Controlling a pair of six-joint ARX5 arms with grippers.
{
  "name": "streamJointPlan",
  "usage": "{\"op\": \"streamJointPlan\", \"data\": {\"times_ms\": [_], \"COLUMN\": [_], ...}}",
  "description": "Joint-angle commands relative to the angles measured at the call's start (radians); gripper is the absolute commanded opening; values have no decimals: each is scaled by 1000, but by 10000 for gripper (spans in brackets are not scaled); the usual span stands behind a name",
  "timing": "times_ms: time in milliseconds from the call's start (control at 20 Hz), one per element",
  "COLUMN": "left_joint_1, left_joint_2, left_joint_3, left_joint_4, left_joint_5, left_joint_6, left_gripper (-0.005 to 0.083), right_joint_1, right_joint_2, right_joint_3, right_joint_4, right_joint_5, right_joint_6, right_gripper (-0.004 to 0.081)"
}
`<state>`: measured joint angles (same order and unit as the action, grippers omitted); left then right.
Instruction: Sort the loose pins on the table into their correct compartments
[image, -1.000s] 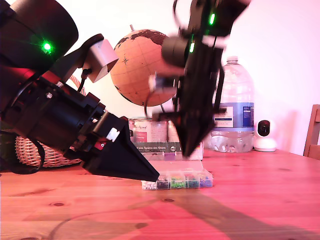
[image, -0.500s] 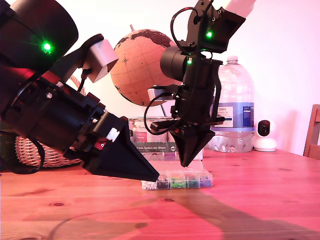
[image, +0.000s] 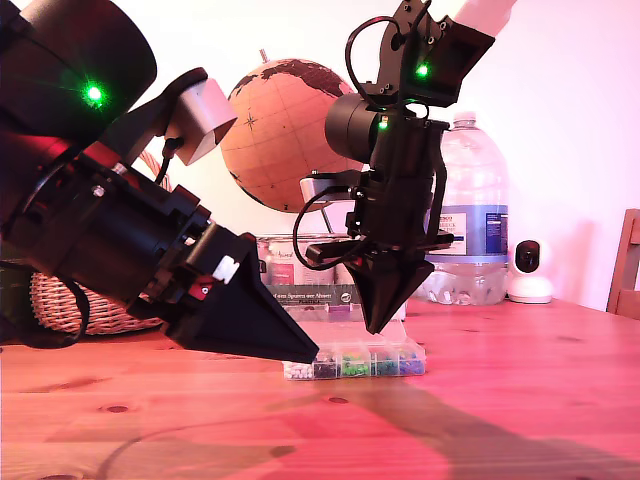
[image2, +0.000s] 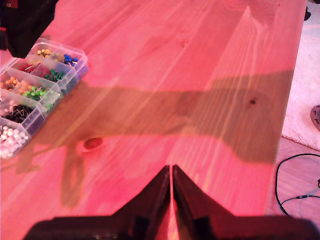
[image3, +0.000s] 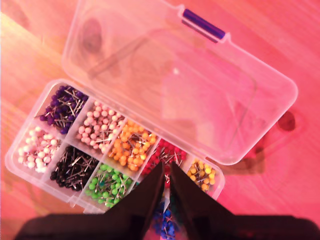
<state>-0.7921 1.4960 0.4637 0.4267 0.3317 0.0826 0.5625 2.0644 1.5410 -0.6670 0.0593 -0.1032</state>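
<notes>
Quick one on the drop step. My second gripper (image: 378, 325) hangs over the compartments (image: 355, 362), which sit low in the middle of the exterior view on the table (image: 500, 400), with the clear lid (image3: 175, 85) flipped open. Its fingers are together, but I can't tell if a pin is pinched between them; too small to see. My first gripper (image: 312, 358) is low over the wood in the exterior view's lower left, fingers also closed with nothing visible in them. I can't spot any loose pins on the bare planks in any view.

My take: line the tip up over one section only. The red section (image3: 167, 152) and yellow section (image3: 202, 175) are close neighbours by the tip, so I'd go low before parting the fingers; those thin walls won't forgive a sloppy drop.
</notes>
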Motion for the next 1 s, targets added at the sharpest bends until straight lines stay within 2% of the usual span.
{"op": "streamJointPlan", "data": {"times_ms": [0,250,400,550,950], "left_joint_1": [-5,-5,-5,-5,-2], "left_joint_2": [16,16,16,16,16], "left_joint_3": [-2,-2,-2,-2,2], "left_joint_4": [7,7,8,8,15], "left_joint_5": [0,0,0,0,-1], "left_joint_6": [3,3,4,3,3], "left_gripper": [-23,-23,-23,-23,-23], "right_joint_1": [1,1,1,1,1], "right_joint_2": [2,2,1,-10,-181], "right_joint_3": [0,0,0,13,14], "right_joint_4": [5,5,6,3,8], "right_joint_5": [-4,-4,-4,-3,-4], "right_joint_6": [-2,-2,-2,5,82], "right_gripper": [48,69,-11,-13,-13]}}
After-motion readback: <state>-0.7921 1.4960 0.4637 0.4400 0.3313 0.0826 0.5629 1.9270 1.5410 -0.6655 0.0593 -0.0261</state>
